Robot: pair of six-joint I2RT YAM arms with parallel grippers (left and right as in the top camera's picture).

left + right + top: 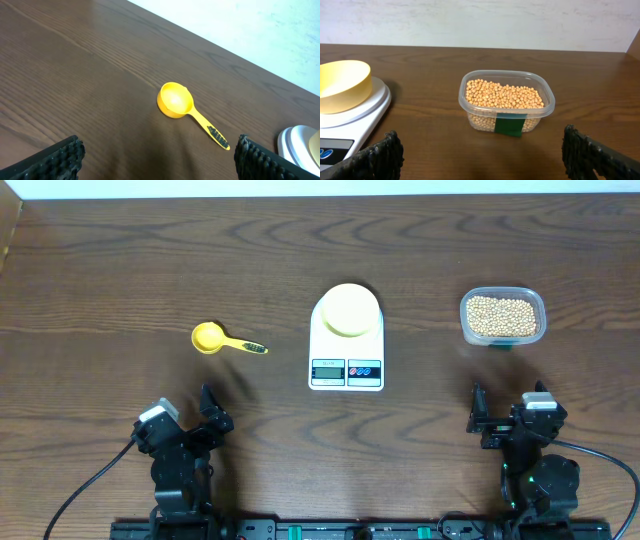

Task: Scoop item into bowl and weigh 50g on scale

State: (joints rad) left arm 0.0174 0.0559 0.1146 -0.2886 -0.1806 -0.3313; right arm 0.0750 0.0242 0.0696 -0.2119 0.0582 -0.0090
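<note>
Beans (503, 95) fill the clear tub (510, 125) on the desk (120, 270) at right, while the bowl (349, 310) sits on the scale (346, 372) — ready, we judge, for weighing. Our left gripper (159, 162) gapes wide before the yellow scoop (176, 100); our right gripper (480, 157), equally spread, faces the tub.

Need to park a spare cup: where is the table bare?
Bare wood lies between the scoop and the scale, between the scale and the tub, and along the far edge behind them. The near edge is crowded by the left gripper and right gripper.
</note>
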